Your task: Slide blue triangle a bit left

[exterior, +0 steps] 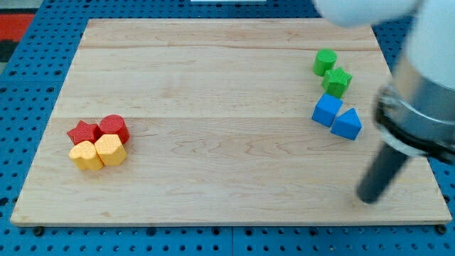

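Observation:
The blue triangle [347, 124] lies at the view's right on the wooden board [227, 121], touching a blue cube [327, 110] on its upper left. My tip [368, 199] is the lower end of the dark rod, below and slightly right of the blue triangle, apart from it. No block touches the tip.
A green cylinder [325, 62] and a green star [337, 82] sit above the blue blocks. At the view's left a red star [83, 132], a red cylinder [114, 128], a yellow heart [86, 156] and a yellow hexagon [110, 150] cluster together. The arm's body [426, 92] looms at the right edge.

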Controlling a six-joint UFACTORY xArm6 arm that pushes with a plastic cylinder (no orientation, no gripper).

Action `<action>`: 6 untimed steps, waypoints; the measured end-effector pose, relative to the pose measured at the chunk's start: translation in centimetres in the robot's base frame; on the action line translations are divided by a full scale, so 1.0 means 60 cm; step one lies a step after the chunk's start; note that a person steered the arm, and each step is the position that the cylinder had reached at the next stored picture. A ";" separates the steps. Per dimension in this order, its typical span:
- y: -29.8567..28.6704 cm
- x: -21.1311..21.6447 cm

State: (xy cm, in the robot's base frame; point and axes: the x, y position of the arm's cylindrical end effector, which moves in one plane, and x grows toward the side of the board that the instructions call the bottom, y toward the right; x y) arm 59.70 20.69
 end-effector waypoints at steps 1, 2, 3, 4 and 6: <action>0.088 0.035; 0.107 0.034; 0.134 0.006; 0.134 -0.078; 0.099 -0.210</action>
